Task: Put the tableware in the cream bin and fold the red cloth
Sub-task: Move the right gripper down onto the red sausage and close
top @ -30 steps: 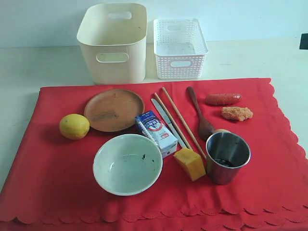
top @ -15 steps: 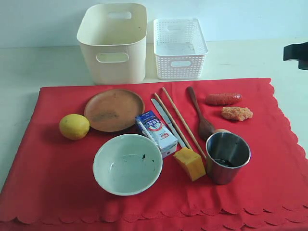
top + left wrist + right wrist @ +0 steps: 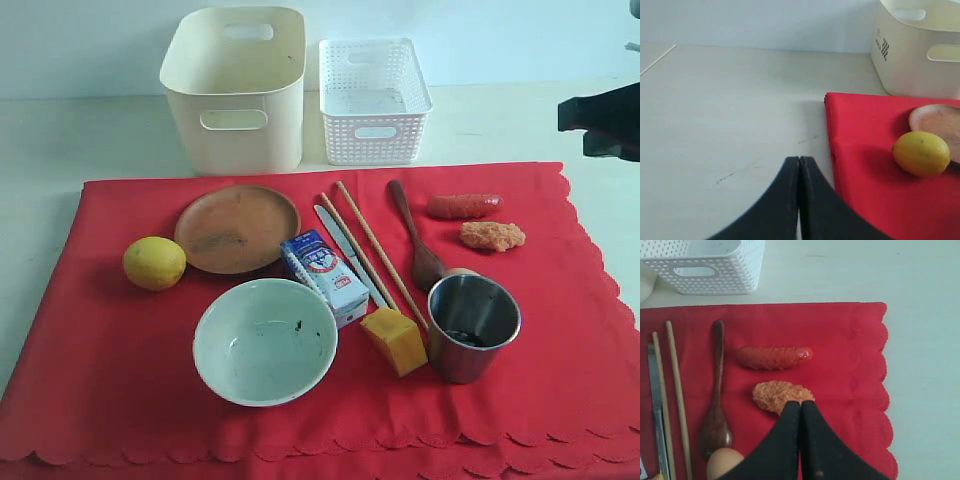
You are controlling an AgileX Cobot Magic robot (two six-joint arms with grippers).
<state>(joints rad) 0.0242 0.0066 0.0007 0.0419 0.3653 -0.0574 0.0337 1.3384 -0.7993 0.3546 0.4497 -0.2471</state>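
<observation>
While left pincer point(image 3: 799, 162) and right pincer point(image 3: 800, 405) sit closed and empty, all tableware point(image 3: 265, 340) lies on the unfolded red cloth point(image 3: 120, 350), cream bin point(image 3: 235, 145) unfilled.

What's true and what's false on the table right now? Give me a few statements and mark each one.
1. The lemon lies on the cloth beside the plate. True.
2. The cup lies on its side. False: it stands upright.
3. The bowl sits in the white basket. False: it is on the cloth.
4. The spoon lies beside the chopsticks. True.
5. Both arms' jaws are open. False: both pairs are shut, holding nothing.
</observation>
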